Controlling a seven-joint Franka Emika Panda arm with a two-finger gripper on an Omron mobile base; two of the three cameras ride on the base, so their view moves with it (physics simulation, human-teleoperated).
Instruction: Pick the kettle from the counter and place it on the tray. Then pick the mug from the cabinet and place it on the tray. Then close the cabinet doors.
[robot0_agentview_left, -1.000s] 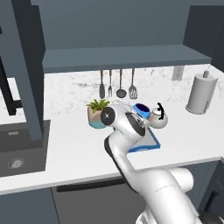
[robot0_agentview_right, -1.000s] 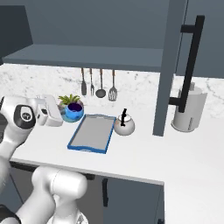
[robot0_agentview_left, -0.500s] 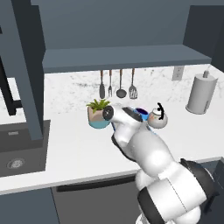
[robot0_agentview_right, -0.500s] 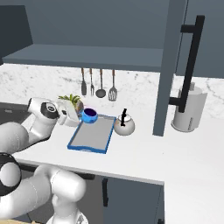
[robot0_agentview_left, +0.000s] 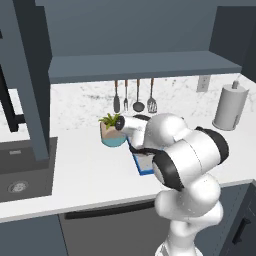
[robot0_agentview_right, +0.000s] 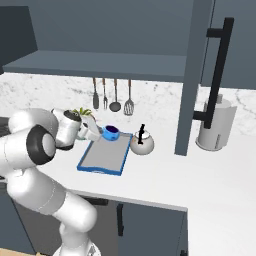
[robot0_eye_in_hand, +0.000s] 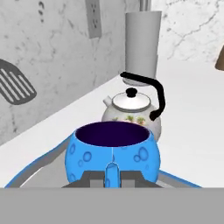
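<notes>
bright blue bubble-patterned mug (robot0_eye_in_hand: 112, 156), whitish floral kettle (robot0_eye_in_hand: 131, 109) with black handle, blue-rimmed grey tray (robot0_agentview_right: 103, 156)

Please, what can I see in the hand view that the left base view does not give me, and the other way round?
Hand view alone: the mug with its handle between the shut gripper fingers, and the kettle standing behind it.

Left base view alone: the plant pot, the sink and the open cabinet door.

Both: the tray rim, the paper-towel roll, the hanging utensils and the counter.
</notes>
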